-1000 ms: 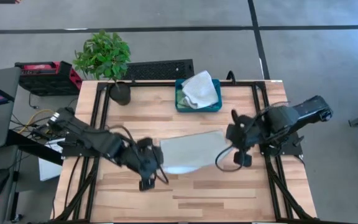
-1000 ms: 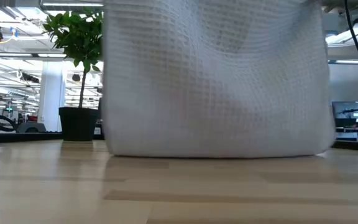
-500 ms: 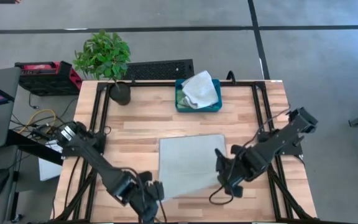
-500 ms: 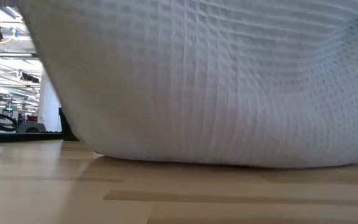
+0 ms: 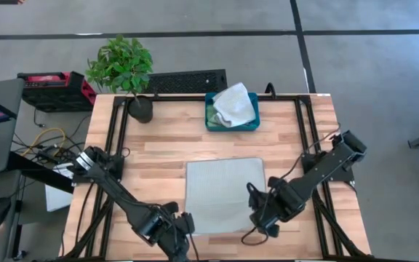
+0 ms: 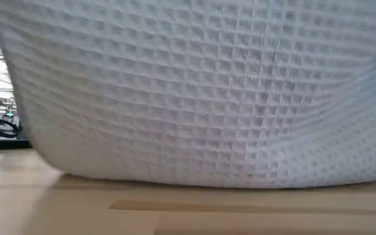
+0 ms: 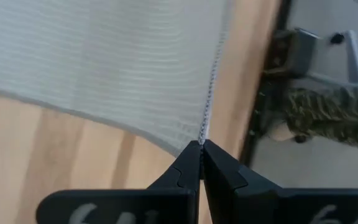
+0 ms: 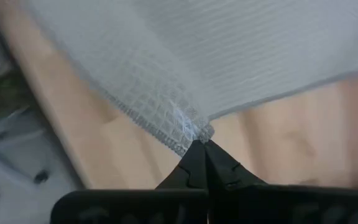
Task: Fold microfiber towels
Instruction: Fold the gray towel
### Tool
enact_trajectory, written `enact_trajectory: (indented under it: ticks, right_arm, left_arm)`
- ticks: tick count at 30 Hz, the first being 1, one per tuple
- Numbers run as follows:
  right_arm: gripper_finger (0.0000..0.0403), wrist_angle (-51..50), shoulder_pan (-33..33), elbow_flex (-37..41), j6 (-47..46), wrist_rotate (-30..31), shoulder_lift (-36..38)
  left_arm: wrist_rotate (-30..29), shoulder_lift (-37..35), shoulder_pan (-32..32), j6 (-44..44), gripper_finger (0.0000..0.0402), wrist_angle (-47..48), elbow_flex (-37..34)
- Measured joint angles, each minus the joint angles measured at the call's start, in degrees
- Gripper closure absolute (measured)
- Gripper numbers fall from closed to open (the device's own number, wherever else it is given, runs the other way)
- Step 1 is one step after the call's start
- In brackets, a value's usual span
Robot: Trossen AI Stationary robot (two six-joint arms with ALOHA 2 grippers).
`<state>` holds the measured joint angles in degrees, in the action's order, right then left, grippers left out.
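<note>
Pincer work first: the left pincer (image 5: 182, 231) and right pincer (image 5: 257, 217) each pinch a near corner of the pale grey towel (image 5: 220, 193), spread over the middle of the table (image 5: 158, 138). Thin, light and limp, it sags between grips, so corners suit best. More towels (image 5: 233, 104) sit bunched in the teal bin (image 5: 211, 122).

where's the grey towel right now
In the high view the grey towel lies spread at the table's centre front, below the teal bin, its front corners pinched by the left pincer and right pincer.
</note>
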<state>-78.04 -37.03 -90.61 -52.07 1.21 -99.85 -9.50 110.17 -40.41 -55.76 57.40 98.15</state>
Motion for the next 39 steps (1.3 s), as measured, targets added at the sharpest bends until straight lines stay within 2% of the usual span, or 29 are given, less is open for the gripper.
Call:
enact_trajectory:
  ticks: [4,8,16,27,32,39]
  right_arm:
    - [0.0399,-4.2,2.5,0.0,-1.5,3.6,0.0]
    - [0.0399,-7.9,5.1,0.2,-0.3,5.1,0.1]
    - [0.0399,-6.0,11.1,10.0,3.9,5.1,0.5]
    - [0.0399,-5.4,18.3,14.9,10.0,10.7,0.5]
    - [0.0398,-5.2,21.3,17.1,14.9,11.0,0.5]
    - [0.0392,-4.4,23.8,17.2,16.8,10.8,0.5]
  left_arm:
    - [-0.4,0.3,2.0,-2.9,0.0401,5.4,0.0]
    - [-3.8,0.5,4.3,-4.9,0.0401,11.3,0.0]
    - [-6.1,0.5,11.1,-2.8,0.0401,18.3,0.0]
    - [-6.3,0.5,19.6,5.7,0.0401,18.5,0.0]
    - [-5.5,0.5,22.6,7.1,0.0401,18.7,0.0]
    - [-5.1,0.5,24.7,7.0,0.0401,18.8,0.0]
